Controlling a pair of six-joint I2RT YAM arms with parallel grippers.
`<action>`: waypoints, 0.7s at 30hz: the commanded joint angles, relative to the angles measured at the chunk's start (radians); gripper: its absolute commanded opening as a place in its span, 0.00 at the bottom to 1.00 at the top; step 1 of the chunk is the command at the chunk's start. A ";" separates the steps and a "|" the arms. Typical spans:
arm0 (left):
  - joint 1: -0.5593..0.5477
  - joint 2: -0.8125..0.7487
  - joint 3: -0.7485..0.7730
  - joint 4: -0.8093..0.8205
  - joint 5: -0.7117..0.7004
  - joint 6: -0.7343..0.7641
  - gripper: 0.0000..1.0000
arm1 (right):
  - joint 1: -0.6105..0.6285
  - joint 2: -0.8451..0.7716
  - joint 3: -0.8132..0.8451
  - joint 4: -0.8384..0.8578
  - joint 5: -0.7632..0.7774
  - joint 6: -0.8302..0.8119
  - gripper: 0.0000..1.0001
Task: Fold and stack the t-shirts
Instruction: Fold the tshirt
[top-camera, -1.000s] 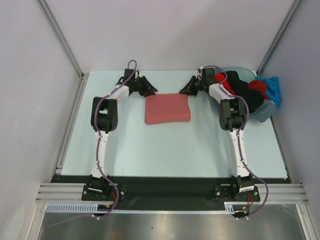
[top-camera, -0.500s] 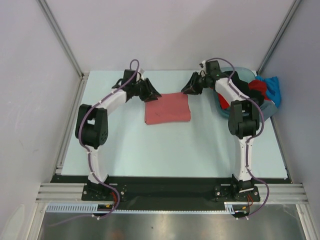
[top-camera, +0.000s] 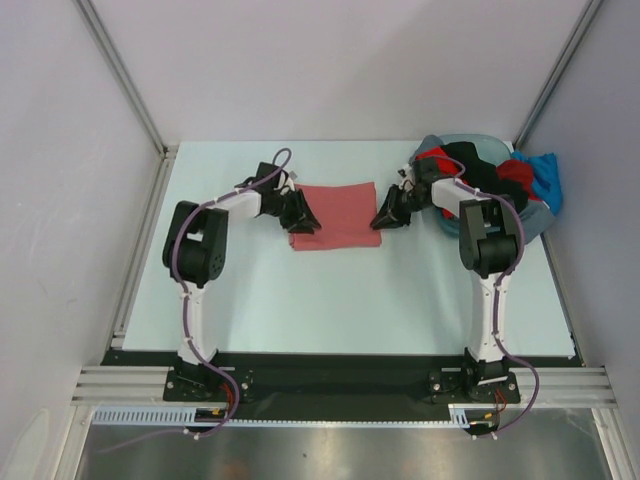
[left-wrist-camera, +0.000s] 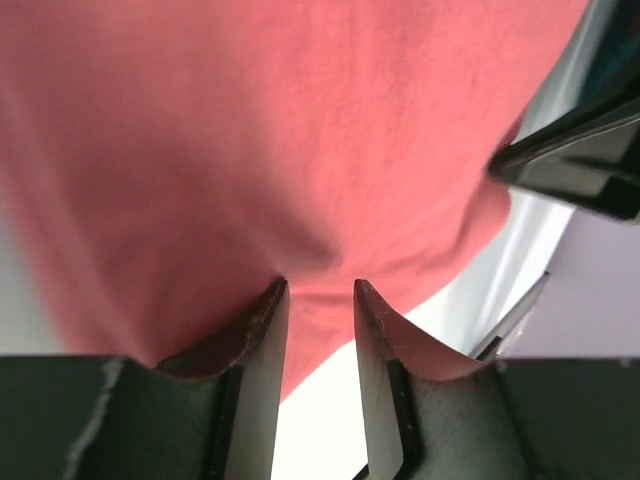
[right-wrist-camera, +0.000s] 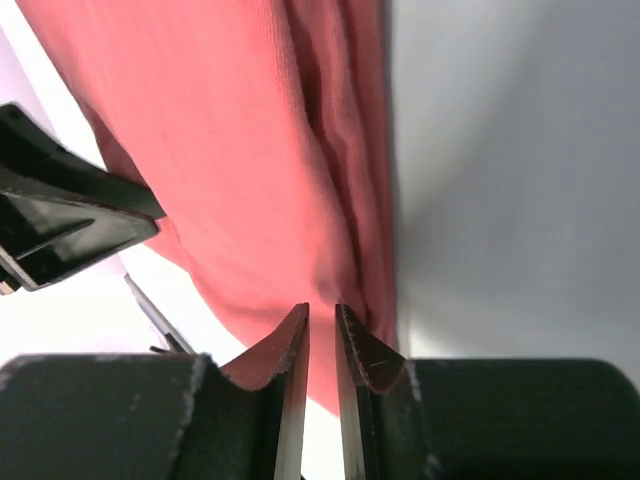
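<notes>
A plain salmon-red t-shirt (top-camera: 335, 213) lies folded into a rectangle on the pale table. My left gripper (top-camera: 305, 215) is at its left side and my right gripper (top-camera: 386, 217) at its right side, both low. In the left wrist view the jaws (left-wrist-camera: 318, 285) stand apart, tips touching the salmon cloth (left-wrist-camera: 260, 130), with nothing between them. In the right wrist view the jaws (right-wrist-camera: 322, 308) leave a narrow gap at the shirt's layered edge (right-wrist-camera: 230, 150), with no cloth pinched in it.
A grey-blue basin (top-camera: 532, 228) stands at the back right, holding black (top-camera: 480, 178), bright red (top-camera: 515, 172) and blue (top-camera: 545, 175) shirts. Metal rails run along the table's left and right sides. Each wrist view shows the opposite gripper beyond the shirt.
Both grippers have moved from the shirt's far corners down to its left and right sides. The right jaws opened from shut and then narrowed again.
</notes>
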 joint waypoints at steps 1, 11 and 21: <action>0.016 -0.129 0.032 -0.099 -0.068 0.114 0.39 | -0.003 -0.102 0.089 -0.087 0.042 -0.073 0.22; -0.060 -0.042 -0.027 0.148 0.078 -0.151 0.37 | 0.107 -0.060 0.010 0.112 -0.096 0.096 0.22; 0.140 -0.115 -0.267 0.090 -0.024 0.040 0.37 | -0.014 -0.103 -0.194 0.054 0.012 -0.063 0.22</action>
